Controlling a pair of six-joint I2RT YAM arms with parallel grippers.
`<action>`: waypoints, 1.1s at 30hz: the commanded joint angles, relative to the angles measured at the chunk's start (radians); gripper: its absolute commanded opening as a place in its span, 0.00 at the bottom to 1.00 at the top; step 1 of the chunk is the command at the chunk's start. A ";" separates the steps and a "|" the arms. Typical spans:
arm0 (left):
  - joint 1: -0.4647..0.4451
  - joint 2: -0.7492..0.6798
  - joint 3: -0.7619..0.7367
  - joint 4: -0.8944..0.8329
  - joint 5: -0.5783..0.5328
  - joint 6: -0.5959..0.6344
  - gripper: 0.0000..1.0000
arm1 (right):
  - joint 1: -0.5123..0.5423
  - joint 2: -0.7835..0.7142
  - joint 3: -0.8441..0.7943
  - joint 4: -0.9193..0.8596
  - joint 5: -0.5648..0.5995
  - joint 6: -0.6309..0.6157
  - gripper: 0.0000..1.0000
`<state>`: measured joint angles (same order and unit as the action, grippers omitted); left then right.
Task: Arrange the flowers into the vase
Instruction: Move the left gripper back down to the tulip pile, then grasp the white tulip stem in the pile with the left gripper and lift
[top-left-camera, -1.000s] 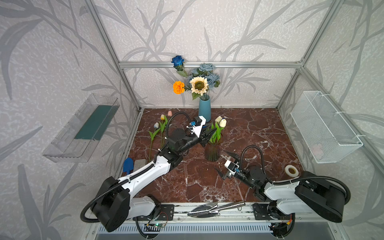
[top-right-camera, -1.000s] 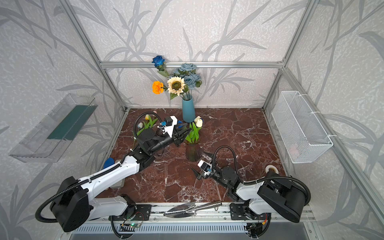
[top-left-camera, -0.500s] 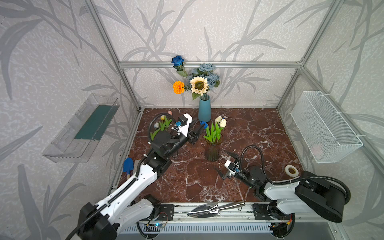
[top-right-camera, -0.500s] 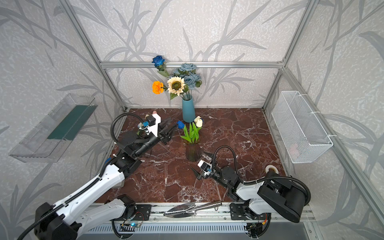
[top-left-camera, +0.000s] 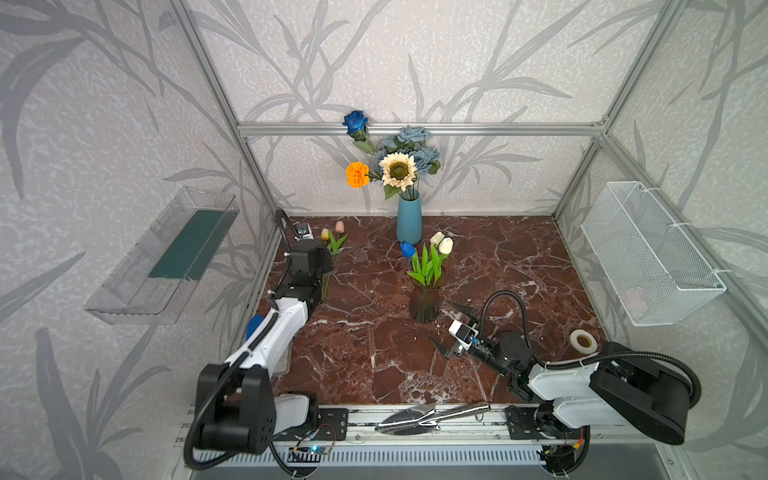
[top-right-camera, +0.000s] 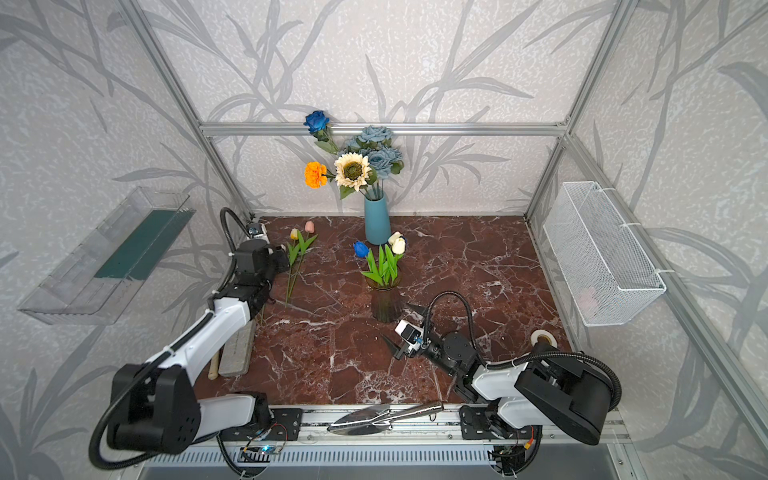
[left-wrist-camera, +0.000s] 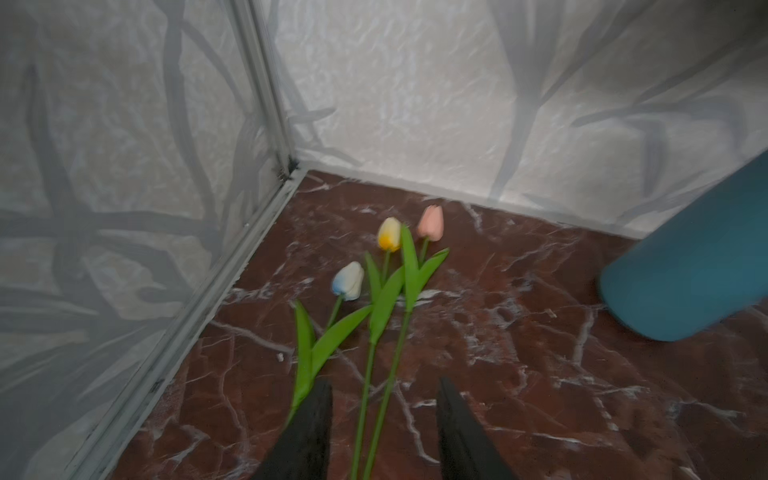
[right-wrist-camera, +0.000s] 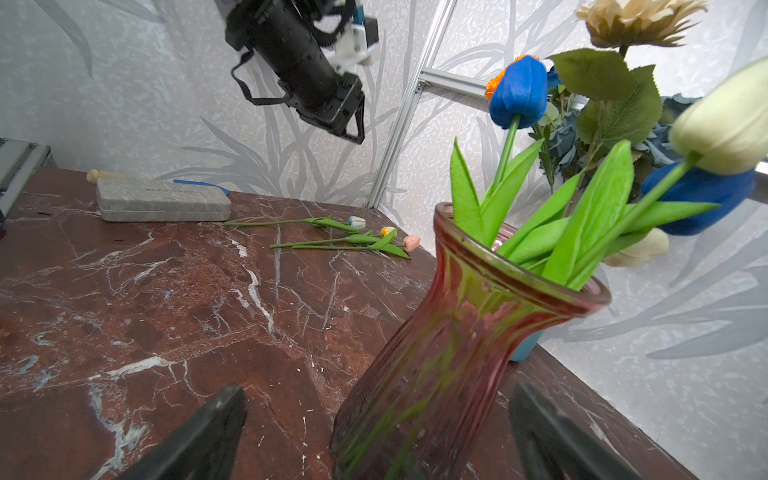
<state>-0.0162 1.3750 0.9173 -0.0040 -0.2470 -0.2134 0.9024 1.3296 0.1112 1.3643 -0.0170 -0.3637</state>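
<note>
Some tulips (top-left-camera: 446, 246) in glass vase (top-left-camera: 424, 307); three loose tulips (left-wrist-camera: 386, 299) on counter (top-left-camera: 374, 353), ten o'clock; left fingers (left-wrist-camera: 311, 419) part-open well above stems, none held; right fingers (right-wrist-camera: 208, 432) wide, empty.

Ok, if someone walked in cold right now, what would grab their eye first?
Probably the cream sunflower, orange marigold and dark blue rose standing tall in the blue vase at the back wall. Next comes the tinted glass vase in the middle, holding a blue tulip and white tulips. Then three loose tulips lying flat near the back-left corner, with the left gripper open well above the stems.
</note>
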 joint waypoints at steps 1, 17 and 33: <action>0.052 0.151 0.199 -0.344 -0.100 -0.032 0.39 | 0.009 -0.006 0.019 0.043 -0.003 0.005 0.99; 0.190 0.613 0.600 -0.754 0.080 0.068 0.51 | 0.016 -0.019 0.030 0.001 -0.011 -0.015 0.99; 0.190 0.743 0.631 -0.774 0.103 0.114 0.40 | 0.025 0.013 0.026 0.043 -0.005 -0.021 0.99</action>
<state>0.1726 2.0964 1.5444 -0.7338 -0.1513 -0.1150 0.9184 1.3476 0.1177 1.3640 -0.0265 -0.3733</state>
